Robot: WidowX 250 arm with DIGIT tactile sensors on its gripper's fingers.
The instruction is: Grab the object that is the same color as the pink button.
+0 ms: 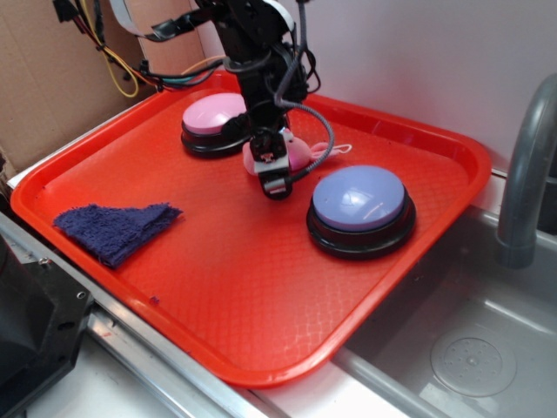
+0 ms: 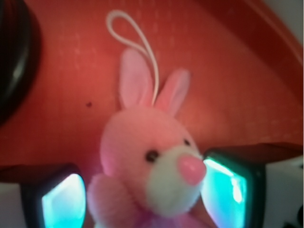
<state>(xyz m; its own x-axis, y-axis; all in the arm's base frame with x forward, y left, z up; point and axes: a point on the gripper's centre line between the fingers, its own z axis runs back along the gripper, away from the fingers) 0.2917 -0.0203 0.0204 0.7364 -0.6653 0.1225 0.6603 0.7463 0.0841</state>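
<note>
The small pink plush bunny with a white muzzle lies on the red tray, its white string loop stretched out beyond its ears. In the exterior view the bunny sits just right of the pink button, a pale pink dome on a black base. My gripper is down over the bunny. In the wrist view my gripper has one finger by the bunny's arm and the other finger by its muzzle, but it is open, not shut on it.
A lavender-blue button on a black base stands right of the bunny. A folded dark blue cloth lies at the tray's left. A metal sink and a grey faucet are to the right. A wall is behind.
</note>
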